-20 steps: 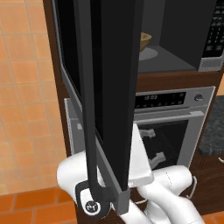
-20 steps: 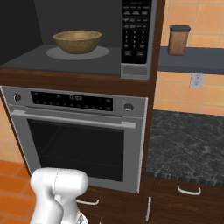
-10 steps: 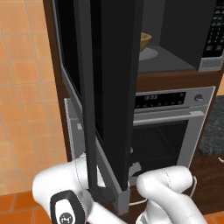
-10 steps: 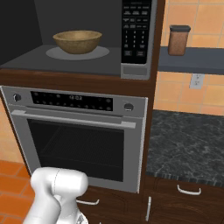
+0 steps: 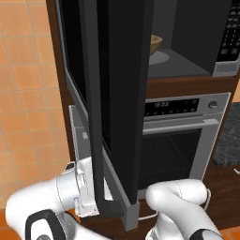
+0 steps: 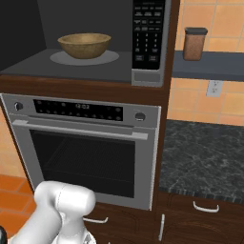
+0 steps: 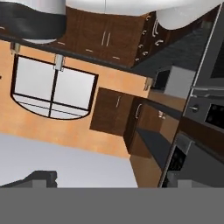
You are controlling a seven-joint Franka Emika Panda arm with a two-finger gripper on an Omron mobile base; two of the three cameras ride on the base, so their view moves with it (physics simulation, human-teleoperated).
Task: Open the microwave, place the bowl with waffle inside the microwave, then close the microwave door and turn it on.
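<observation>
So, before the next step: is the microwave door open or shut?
Open: the wide black glass microwave door stands swung out, exposing the small tan bowl inside.

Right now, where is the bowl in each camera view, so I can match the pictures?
Left base view: the bowl peeks out upper centre-right, just past the edge of the open microwave door.
Right base view: upper left, on the pale turntable inside the microwave.
Hand view: I cannot make it out.
Shared landmark: the oven's display strip, directly below the microwave.
</observation>
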